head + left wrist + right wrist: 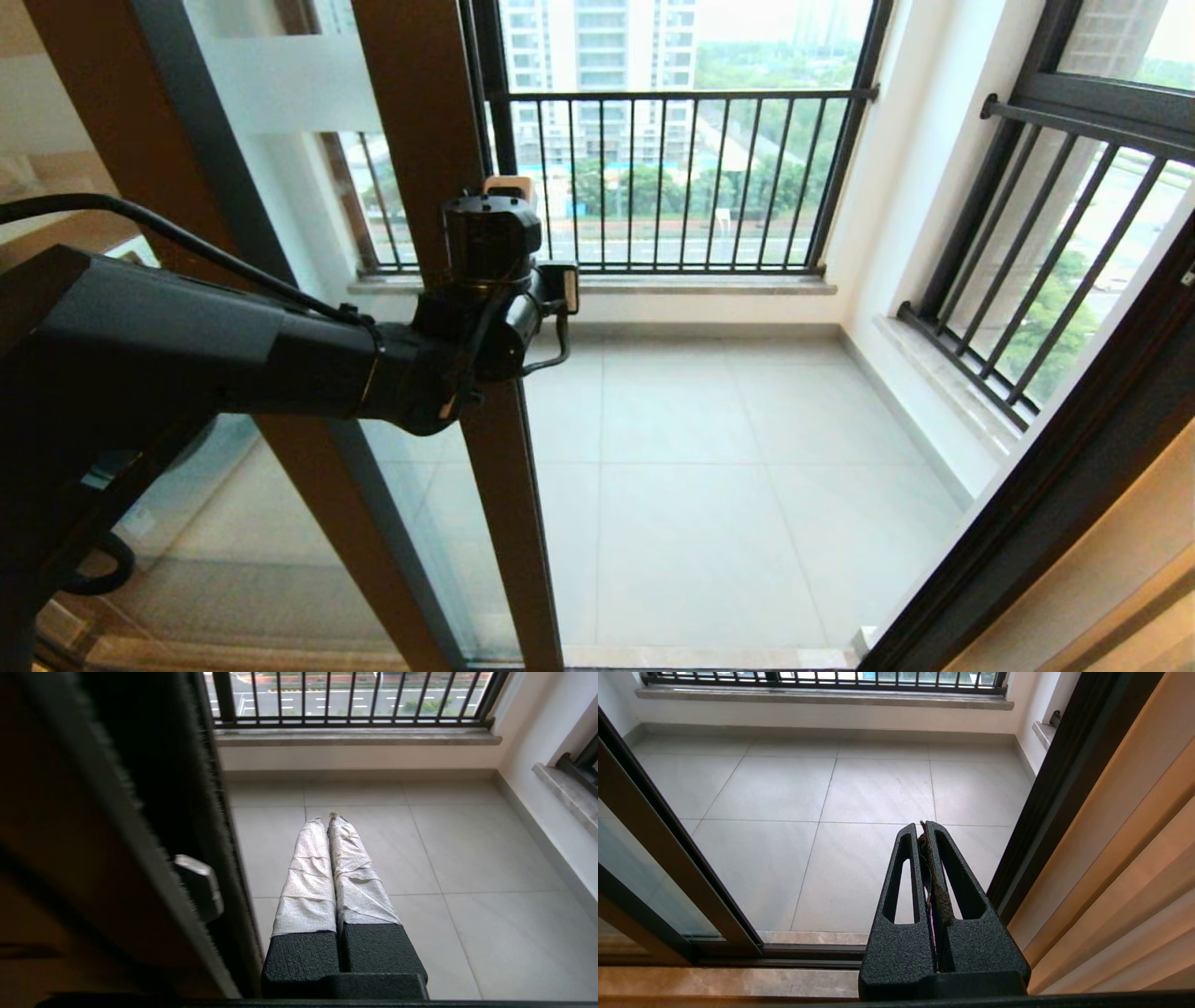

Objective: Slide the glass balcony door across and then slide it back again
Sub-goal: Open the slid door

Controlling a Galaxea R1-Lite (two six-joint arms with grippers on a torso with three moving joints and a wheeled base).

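Left claw [327, 820] closed, empty, beside the door [425, 140] frame edge; right claw [923, 828] closed, parked.

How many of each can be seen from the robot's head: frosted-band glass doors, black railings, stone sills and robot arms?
glass balcony door: 1
black railings: 2
stone sills: 2
left arm: 1
Total: 6

A high-rise flat: tiled balcony floor [709, 485], barred railings [681, 177], towers outside.
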